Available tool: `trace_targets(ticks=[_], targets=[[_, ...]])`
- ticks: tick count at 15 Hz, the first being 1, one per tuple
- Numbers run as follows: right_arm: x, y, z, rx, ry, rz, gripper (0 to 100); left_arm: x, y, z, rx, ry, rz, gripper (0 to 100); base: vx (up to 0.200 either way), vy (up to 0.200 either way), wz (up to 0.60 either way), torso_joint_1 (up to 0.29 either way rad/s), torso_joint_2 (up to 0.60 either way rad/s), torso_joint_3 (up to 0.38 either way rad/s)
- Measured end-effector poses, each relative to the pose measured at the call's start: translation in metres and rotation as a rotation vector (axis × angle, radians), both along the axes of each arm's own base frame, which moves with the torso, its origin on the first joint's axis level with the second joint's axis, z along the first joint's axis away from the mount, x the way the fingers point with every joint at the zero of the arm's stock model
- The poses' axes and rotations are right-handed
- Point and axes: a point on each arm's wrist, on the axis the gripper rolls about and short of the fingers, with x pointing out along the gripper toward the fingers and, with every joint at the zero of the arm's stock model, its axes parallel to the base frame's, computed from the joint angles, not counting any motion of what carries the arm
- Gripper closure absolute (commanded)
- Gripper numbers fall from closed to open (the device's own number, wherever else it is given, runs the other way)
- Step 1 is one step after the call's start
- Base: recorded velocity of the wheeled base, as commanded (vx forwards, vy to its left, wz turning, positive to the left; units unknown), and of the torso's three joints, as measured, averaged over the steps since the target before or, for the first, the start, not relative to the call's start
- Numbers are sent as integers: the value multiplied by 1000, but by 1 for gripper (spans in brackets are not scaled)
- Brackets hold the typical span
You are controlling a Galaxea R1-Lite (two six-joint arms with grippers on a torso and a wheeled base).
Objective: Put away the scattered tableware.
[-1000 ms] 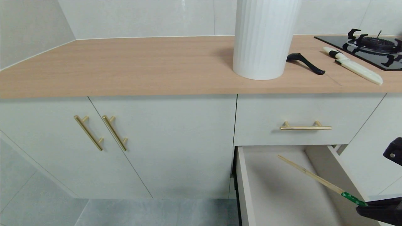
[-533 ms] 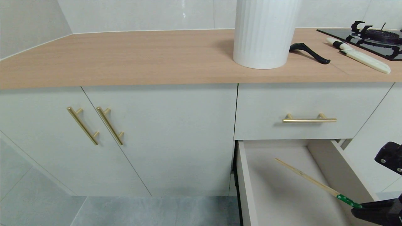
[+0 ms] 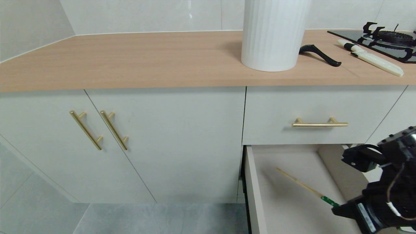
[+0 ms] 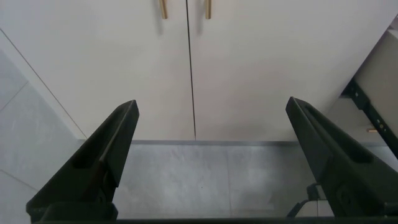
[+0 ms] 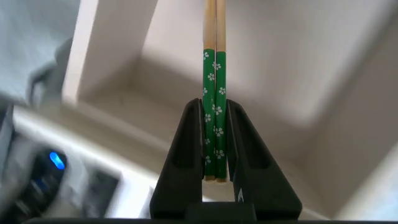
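Chopsticks (image 3: 300,183) — one pair, pale bamboo with green flower-printed butt ends. They are pinched side by side at the green ends in the right gripper (image 5: 216,112), slanting over the open drawer (image 3: 253,188). Knife (image 3: 373,59) — cream blade, black-and-white handle, flat on the countertop (image 3: 146,61). Black curved utensil (image 3: 320,56) lies on the countertop near it.
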Motion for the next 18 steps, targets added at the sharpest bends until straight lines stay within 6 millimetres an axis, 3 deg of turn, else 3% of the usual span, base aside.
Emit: trace_targets(ticks=[6, 11, 18], targets=[[58, 37, -59, 62, 0, -179, 100, 0, 0, 0, 0, 0, 0, 0, 0, 0, 0, 0, 0, 0], [74, 46, -108, 8, 41, -209, 100, 0, 0, 0, 0, 0, 1, 0, 0, 0, 0, 0, 0, 0], [83, 59, -145, -24, 54, -265, 100, 0, 0, 0, 0, 0, 0, 0, 0, 0, 0, 0, 0, 0]])
